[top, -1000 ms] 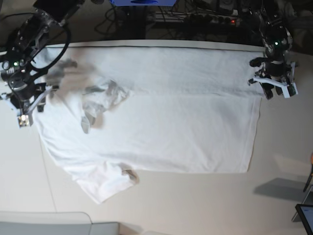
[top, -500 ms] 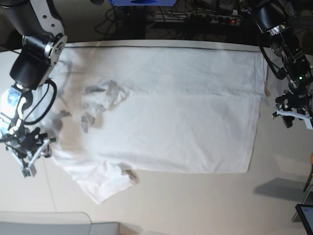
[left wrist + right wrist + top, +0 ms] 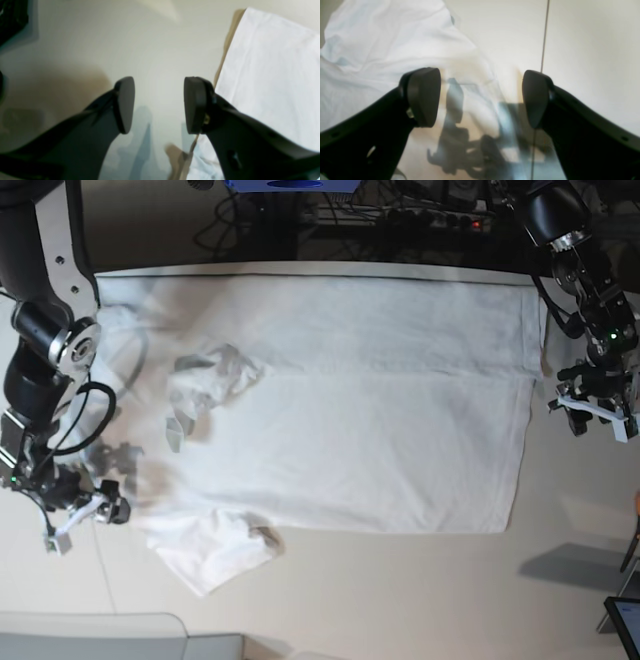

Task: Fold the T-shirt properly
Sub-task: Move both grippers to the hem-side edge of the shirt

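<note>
Pale tabletop [image 3: 400,600], cables [image 3: 400,220] behind.

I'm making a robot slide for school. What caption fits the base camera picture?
Two robot arms hover with open grippers, left gripper and right gripper, beside a spread white T-shirt.

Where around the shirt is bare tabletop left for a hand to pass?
Bare table runs along the near side below the T-shirt, and beside its hem near the left hand. The far edge is crowded; the shirt reaches it.
</note>
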`<state>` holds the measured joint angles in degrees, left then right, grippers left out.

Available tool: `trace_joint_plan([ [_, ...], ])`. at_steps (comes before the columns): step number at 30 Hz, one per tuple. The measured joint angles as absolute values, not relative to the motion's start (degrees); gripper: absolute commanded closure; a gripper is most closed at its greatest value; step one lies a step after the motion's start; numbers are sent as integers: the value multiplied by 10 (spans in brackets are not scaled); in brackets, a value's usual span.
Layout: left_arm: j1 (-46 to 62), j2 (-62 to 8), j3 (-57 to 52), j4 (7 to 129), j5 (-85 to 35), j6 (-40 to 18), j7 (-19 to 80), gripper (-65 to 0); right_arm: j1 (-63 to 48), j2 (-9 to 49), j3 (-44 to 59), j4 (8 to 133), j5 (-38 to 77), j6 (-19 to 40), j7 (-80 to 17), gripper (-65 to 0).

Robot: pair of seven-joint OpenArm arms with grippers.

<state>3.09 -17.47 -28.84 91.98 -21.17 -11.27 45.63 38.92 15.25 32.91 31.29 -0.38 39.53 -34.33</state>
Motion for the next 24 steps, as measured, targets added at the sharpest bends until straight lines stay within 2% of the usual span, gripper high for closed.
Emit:
trace_joint_plan([
  [9, 31, -175, -288, 910, -210, -112, 451, -317, 389, 160, 329, 250, 3, 397, -282, -480],
  [15, 24, -175, -284, 900, -211, -118, 422, -328, 374, 155, 329, 251, 14, 399, -268, -340],
  [22, -77, -176, -284, 776, -208, -114, 433, -328, 370, 152, 329, 252, 16, 404, -264, -319],
  [24, -100, -176, -285, 748, -208, -114, 433, -328, 370, 152, 329, 252, 15, 404, -265, -263],
])
